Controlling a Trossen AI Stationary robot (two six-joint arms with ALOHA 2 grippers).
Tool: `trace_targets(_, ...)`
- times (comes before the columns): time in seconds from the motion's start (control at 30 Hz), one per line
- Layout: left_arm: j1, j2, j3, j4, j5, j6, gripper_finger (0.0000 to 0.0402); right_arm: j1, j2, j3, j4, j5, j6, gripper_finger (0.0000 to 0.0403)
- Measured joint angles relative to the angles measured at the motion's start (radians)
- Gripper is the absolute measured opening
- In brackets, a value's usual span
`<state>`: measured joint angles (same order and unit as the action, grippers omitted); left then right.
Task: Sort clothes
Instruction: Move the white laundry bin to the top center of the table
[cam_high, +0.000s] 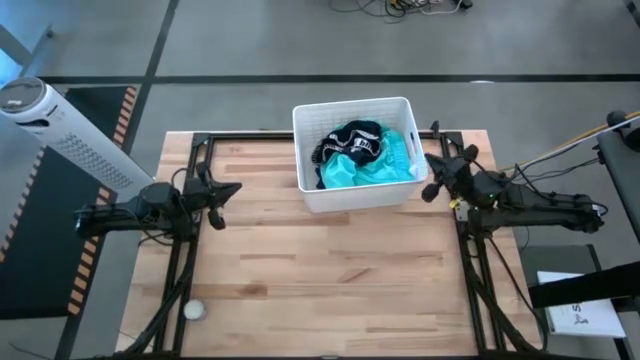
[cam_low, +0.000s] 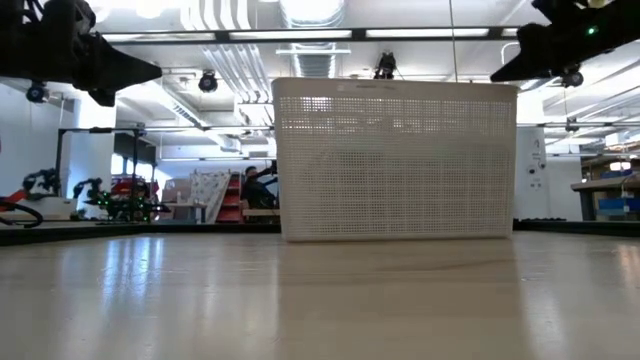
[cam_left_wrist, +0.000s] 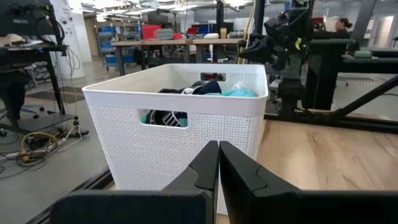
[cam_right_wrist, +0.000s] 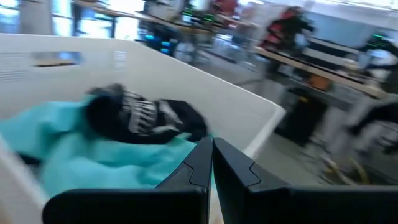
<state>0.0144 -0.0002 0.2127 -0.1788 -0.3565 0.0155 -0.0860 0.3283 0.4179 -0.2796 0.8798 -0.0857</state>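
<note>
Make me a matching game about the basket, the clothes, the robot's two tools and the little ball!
Things:
1. teal cloth
2. basket
3. left tool
4. ball

Places or states:
A. near the table's front left corner
B. shut, left of the basket
C. white, at the table's far edge
D. inside the basket, beside the black shorts

The right tool is shut beside the basket's right wall.

Pairs: 1-D, 2-C, 3-B, 4-A

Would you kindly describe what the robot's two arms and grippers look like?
Both arms are matt black, slim and jointed, with black cables trailing along them. The left gripper and right gripper each end in two dark, angular, tapering fingers. A small yellow marking shows near the right arm's wrist.
</note>
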Motion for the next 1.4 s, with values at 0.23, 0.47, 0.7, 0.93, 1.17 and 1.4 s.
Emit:
trace_targets(0.23, 0.000, 0.000, 0.000, -0.009, -0.001, 0.000, 0.0000, -0.006, 0.024, 0.000, -0.090, 0.055, 0.139, 0.0000)
trace_targets(0.47, 0.000, 0.000, 0.000, -0.010, 0.000, -0.003, 0.0000, -0.006, 0.074, 0.000, -0.137, -0.051, 0.259, 0.0000)
trace_targets(0.7, 0.000, 0.000, 0.000, -0.004, 0.000, -0.003, 0.0000, -0.007, 0.141, 0.000, -0.113, -0.185, 0.297, 0.0000)
trace_targets(0.93, 0.000, 0.000, 0.001, -0.015, 0.000, -0.003, 0.0000, -0.006, 0.167, 0.000, -0.030, -0.242, 0.231, 0.0000)
trace_targets(1.17, 0.000, 0.000, 0.001, -0.024, 0.000, -0.004, 0.0000, -0.006, 0.125, -0.002, 0.056, -0.393, 0.087, 0.0000)
trace_targets(1.4, 0.000, 0.000, 0.001, -0.028, -0.001, -0.001, 0.0000, -0.006, 0.111, -0.003, 0.163, -0.773, -0.059, 0.0000)
